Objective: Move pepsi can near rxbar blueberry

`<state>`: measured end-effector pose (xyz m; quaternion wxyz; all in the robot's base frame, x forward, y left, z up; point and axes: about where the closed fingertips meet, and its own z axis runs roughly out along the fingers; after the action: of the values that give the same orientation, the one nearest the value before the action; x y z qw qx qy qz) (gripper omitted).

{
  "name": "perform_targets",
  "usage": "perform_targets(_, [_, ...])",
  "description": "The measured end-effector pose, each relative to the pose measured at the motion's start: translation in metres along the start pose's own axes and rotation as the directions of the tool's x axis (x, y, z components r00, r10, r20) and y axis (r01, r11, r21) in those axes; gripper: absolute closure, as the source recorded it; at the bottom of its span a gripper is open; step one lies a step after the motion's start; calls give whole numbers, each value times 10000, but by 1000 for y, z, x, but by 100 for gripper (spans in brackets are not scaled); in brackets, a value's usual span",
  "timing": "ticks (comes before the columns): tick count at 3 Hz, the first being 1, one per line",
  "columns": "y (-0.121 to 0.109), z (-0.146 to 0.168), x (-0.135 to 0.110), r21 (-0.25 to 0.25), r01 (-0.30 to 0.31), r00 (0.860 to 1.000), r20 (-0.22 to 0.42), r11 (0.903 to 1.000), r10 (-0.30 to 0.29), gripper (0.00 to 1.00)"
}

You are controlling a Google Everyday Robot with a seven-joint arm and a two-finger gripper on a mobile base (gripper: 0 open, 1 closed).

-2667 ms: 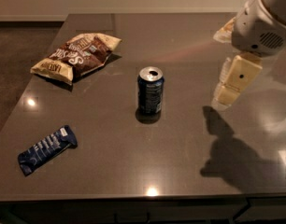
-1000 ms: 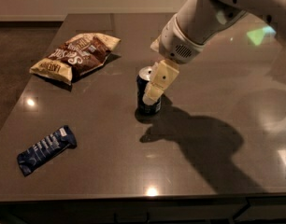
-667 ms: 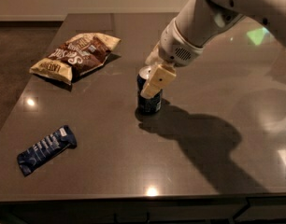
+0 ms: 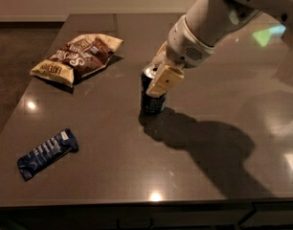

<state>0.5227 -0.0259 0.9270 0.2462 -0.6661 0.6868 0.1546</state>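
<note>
Dark grey counter [image 4: 137, 176], pepsi can [image 4: 152, 104] standing upright mid-counter. The gripper [image 4: 156, 78] is right at the can's top, jaws either side of it, can't tell if they're actually squeezing. Front left, well apart, lies the rxbar blueberry [image 4: 47, 154]; chip bag [image 4: 77, 56] back left.

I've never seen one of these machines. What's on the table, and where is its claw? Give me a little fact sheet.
table: dark, glossy top
can: upright, near the middle
bar: lying flat at the front left, well apart from the can
chip bag: lying at the back left
gripper: at the can's top, reaching in from the upper right
task state: can not yet near the bar
</note>
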Motion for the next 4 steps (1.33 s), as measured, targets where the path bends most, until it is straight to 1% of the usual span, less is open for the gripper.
perform_targets(1, [22, -12, -31, -463, 752, 9946, 757, 9961, -716, 100])
perform_targets(2, [56, -17, -72, -950, 1934, 9726, 1497, 9765, -1780, 100])
perform_targets(3, [81, -10, -96, -1221, 2728, 9530, 1703, 9543, -2506, 100])
perform_targets(4, [94, 2, -103, -1360, 3126, 9448, 1471, 9401, -2929, 100])
